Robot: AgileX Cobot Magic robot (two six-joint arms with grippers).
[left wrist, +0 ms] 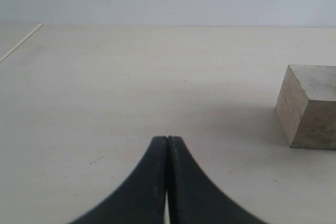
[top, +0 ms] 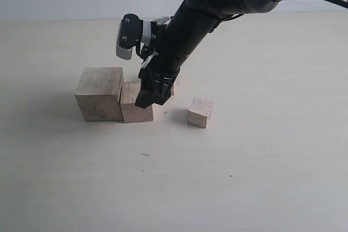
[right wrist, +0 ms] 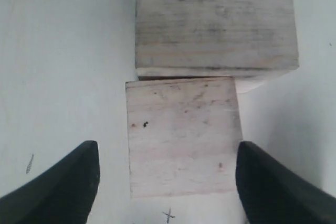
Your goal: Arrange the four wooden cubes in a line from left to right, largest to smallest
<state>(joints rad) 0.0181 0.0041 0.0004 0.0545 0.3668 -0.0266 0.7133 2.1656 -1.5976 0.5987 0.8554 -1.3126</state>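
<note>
The largest cube (top: 99, 93) is being shown standing at the left end of the group on the table (top: 244, 177); it is also being seen at the edge of the left wrist view (left wrist: 310, 108). The second cube (top: 132, 106) is being shown pressed against its right face, touching it, with its edges turned very slightly off those of its neighbour in the right wrist view (right wrist: 184, 135).

This second cube is being straddled by the right gripper (right wrist: 167, 150). Its jaws are being held apart, one on each side of the block. A clear strip of table is showing on one side, while the other finger is sitting right at the cube's edge. Still, the block is being clamped. The left gripper (left wrist: 167, 182) is being kept closed and empty, well away from the row.

A pale wooden corner, judged to be another cube (top: 174, 86), is being mostly hidden behind the right arm (top: 185, 42). A small cube (top: 200, 112) is being left on its own to the right, apart from the pair. Which of these two is the smaller cannot be told.

The step in hand is judged to be the seating of the second cube beside the largest. For it to be done well, the jaws should be centred so that neither finger is dragging an edge. Any lift should be made straight up, so that the block is not being twisted away from its neighbour.
</note>
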